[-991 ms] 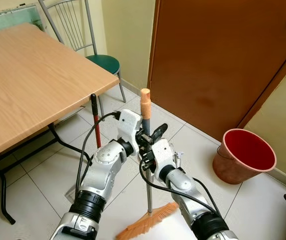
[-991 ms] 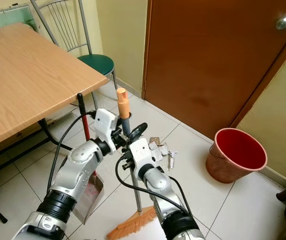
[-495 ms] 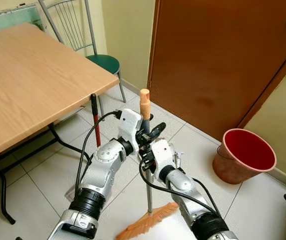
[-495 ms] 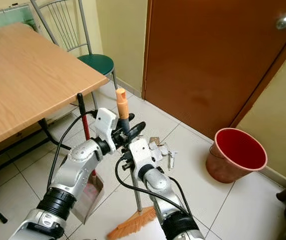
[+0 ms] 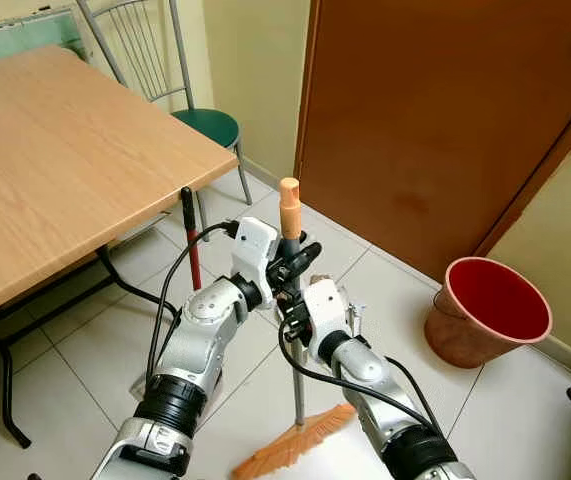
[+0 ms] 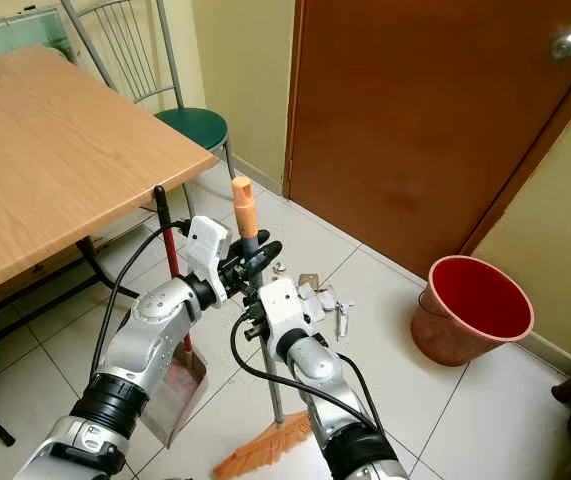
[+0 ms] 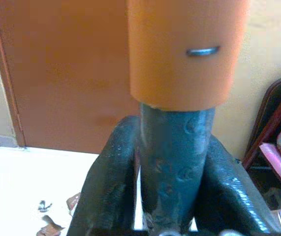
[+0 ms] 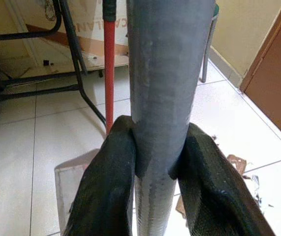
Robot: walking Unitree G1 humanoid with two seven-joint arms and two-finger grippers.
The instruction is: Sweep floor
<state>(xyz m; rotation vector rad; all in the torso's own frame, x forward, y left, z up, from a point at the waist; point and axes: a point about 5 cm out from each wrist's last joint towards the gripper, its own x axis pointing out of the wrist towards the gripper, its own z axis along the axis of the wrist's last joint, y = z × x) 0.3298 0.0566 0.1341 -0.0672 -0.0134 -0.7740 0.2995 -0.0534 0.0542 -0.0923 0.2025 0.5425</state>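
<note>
Both silver arms rise from the bottom edge of the head views and meet near the lower middle of the frame. The left arm climbs from the lower left, elbow bent, its white wrist block uppermost, and the left hand (image 5: 290, 262) is clamped around the broom handle (image 5: 292, 300) just under the orange cap, one black finger (image 7: 108, 187) pressed to each side of the shaft. The right arm comes up from the lower right (a black cable loops off its wrist), and the right hand (image 5: 293, 318) grips the same handle just below the left one, its fingers (image 8: 106, 187) tight against the grey shaft. The two hands sit nearly touching, stacked one above the other.
</note>
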